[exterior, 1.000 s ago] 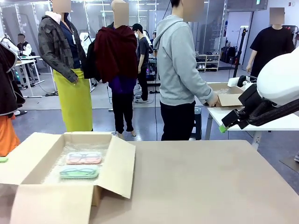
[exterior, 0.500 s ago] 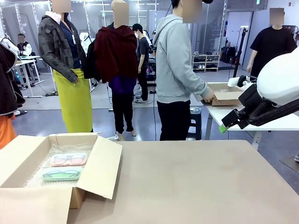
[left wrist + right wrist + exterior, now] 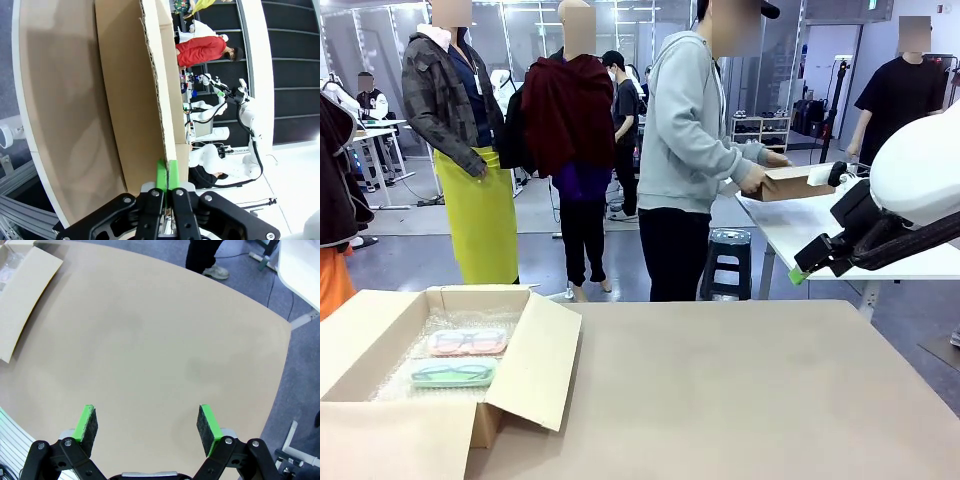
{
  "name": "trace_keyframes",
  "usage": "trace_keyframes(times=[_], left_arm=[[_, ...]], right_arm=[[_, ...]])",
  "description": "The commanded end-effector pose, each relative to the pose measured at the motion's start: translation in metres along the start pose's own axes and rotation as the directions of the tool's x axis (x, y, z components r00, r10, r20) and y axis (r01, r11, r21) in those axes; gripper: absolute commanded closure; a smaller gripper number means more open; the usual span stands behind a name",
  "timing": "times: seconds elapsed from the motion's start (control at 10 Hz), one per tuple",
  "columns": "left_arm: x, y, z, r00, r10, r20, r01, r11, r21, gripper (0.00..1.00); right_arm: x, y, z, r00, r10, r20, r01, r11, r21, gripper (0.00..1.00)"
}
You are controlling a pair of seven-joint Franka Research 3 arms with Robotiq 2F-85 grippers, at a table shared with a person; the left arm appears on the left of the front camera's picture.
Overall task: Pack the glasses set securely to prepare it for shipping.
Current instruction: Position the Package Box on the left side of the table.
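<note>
The glasses set lies inside an open cardboard box (image 3: 535,360) lined with bubble wrap at the table's left: a pale pink case (image 3: 467,342) behind a mint green case (image 3: 452,373). In the left wrist view my left gripper (image 3: 166,175) is shut on the edge of a box flap (image 3: 135,100), green pads pinching the cardboard. My right gripper (image 3: 800,272) hangs above the table's far right corner, well away from the box. Its jaws stand wide open over bare tabletop in the right wrist view, right gripper (image 3: 147,422) holding nothing.
The tan table (image 3: 740,380) stretches bare to the right of the box. A person in a grey hoodie (image 3: 685,130) stands beyond the far edge, holding a small cardboard box (image 3: 792,182) over a white side table (image 3: 890,262). A stool (image 3: 725,262) stands below it.
The cardboard box slid left with the cases inside it, then stopped. The person lifted the small box off the side table and stepped left. My right arm stayed still.
</note>
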State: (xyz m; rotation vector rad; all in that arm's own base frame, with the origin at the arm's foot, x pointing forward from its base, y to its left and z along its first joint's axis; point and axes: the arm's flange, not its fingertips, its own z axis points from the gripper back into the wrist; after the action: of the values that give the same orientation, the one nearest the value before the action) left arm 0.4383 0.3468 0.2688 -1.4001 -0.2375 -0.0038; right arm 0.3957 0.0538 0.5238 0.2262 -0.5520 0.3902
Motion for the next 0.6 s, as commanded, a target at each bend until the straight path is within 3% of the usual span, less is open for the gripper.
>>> trace_keyframes(times=[0.0, 0.2, 0.3, 0.4, 0.5], left_arm=[[-0.0028, -0.0047, -0.0003, 1.000, -0.001, 0.008, 0.001, 1.000, -0.004, 0.99], [0.0000, 0.0000, 0.0000, 1.000, 0.000, 0.000, 0.000, 1.000, 0.000, 0.99], [-0.0040, -0.0027, -0.0005, 1.000, -0.012, -0.013, 0.012, 1.000, 0.026, 0.62], [-0.0065, -0.0046, -0.0024, 1.000, -0.018, -0.008, 0.018, 0.998, 0.062, 0.62], [-0.0075, -0.0076, -0.0051, 1.000, -0.026, -0.015, 0.027, 0.996, 0.081, 0.25]], right_arm=[[-0.0003, 0.0007, 0.0016, 1.000, 0.009, -0.007, -0.009, 1.000, 0.004, 0.00], [-0.0003, 0.0007, 0.0016, 1.000, 0.009, -0.007, -0.009, 1.000, 0.004, 0.00], [-0.0003, 0.0007, 0.0016, 1.000, 0.009, -0.007, -0.009, 1.000, 0.004, 0.00], [-0.0003, 0.0007, 0.0016, 1.000, 0.009, -0.007, -0.009, 1.000, 0.004, 0.00], [-0.0003, 0.0007, 0.0016, 1.000, 0.009, -0.007, -0.009, 1.000, 0.004, 0.00]])
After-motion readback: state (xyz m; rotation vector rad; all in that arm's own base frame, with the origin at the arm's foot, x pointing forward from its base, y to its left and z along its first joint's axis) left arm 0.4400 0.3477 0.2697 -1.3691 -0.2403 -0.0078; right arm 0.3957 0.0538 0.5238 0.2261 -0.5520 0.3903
